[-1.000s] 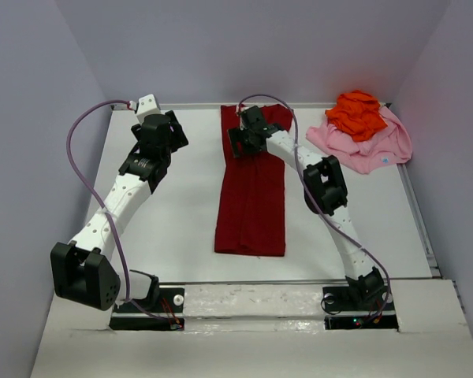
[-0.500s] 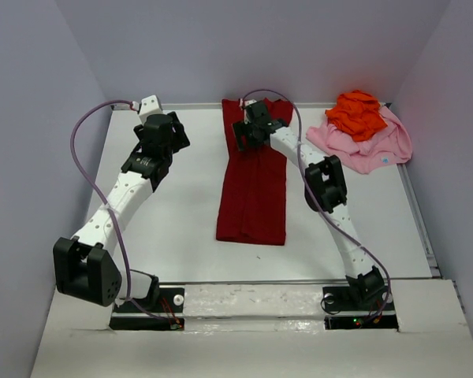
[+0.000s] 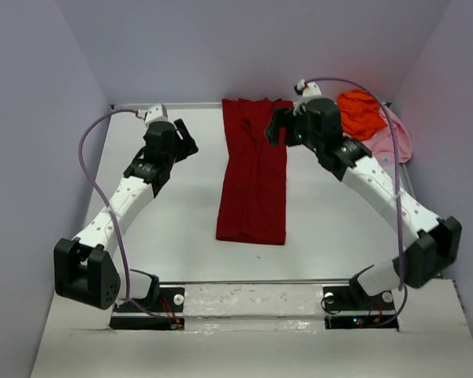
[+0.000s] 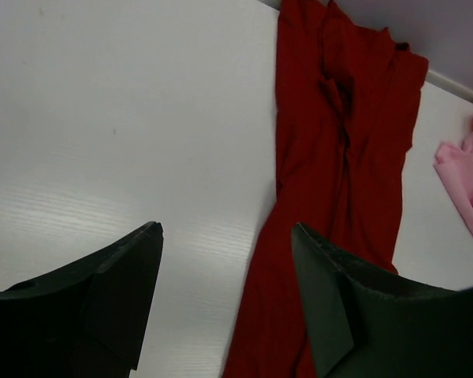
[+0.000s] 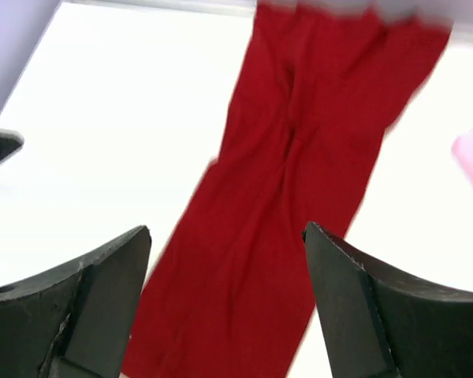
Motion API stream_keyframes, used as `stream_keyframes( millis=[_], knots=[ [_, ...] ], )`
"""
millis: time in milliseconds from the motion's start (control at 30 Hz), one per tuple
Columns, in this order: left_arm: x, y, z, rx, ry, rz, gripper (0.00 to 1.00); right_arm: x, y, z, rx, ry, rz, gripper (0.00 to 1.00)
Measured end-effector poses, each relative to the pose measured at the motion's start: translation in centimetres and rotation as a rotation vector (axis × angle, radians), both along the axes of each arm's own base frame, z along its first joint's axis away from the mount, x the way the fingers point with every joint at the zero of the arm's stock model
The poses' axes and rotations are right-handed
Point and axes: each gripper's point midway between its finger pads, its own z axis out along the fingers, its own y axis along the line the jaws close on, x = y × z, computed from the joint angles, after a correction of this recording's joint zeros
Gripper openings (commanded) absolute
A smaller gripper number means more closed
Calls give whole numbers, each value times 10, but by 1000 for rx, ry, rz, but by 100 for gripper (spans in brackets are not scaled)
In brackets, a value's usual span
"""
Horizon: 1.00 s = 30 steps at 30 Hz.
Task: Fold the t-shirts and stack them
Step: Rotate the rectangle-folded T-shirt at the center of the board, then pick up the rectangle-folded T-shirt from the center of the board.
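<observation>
A: What do the robot's arms look like?
B: The left arm (image 3: 122,201) and the right arm (image 3: 378,181) are both white, with chunky black joints (image 3: 83,272) at the bends.
A: Any wires?
B: Yes — a thin purple cable (image 3: 81,150) runs along each arm, and small dark screws (image 3: 102,227) dot the white parts.
A: And the ends?
B: The jaws are black and shaped like wedges — dull, not shiny. Each arm grows from a black base (image 3: 146,291).

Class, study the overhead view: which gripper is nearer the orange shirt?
Right. The right gripper hovers over the dark red shirt, a short way left of the orange shirt. The left gripper is farther left, beyond the red shirt.
</observation>
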Motion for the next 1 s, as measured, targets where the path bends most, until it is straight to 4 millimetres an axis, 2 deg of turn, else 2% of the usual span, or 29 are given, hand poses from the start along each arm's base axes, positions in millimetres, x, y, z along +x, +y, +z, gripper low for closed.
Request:
stream_keyframes(
  millis=[67,100,133,167,200,233,267,333,400,467,567,767,867,1000],
  knots=[
    [-15,-14,-27,-70,34,-53,75,-30,-13,-14,44,5,-11,82],
    [-21,-17,-36,-85,51,-64,75,-46,-18,-33,66,29,-20,82],
    [-36,-22,-61,-113,96,-85,75,-68,-26,-64,73,80,-30,82],
    [-50,-26,-83,-143,135,-102,75,-86,-34,-104,57,163,-47,81],
    [-64,-29,-104,-167,171,-112,75,-100,-37,-133,41,228,-56,81],
    [-79,-31,-123,-186,219,-120,75,-108,-42,-151,33,264,-71,81],
    [-93,-35,-141,-198,261,-131,75,-130,-52,-188,5,351,-93,81],
    [-113,-44,-160,-226,295,-146,75,-161,-65,-217,5,424,-125,81],
    [-134,-59,-167,-242,303,-195,75,-184,-74,-227,48,434,-151,81],
    [-148,-75,-165,-278,281,-248,75,-192,-78,-225,101,419,-172,81],
    [-155,-86,-162,-326,250,-275,75,-196,-80,-222,185,400,-208,81],
    [-173,-79,-190,-343,300,-251,75,-207,-77,-251,213,473,-238,80],
    [-179,-76,-196,-341,310,-243,75,-214,-73,-267,198,521,-240,80],
    [-179,-75,-198,-337,311,-238,75,-207,-56,-266,230,505,-208,80]
  ],
)
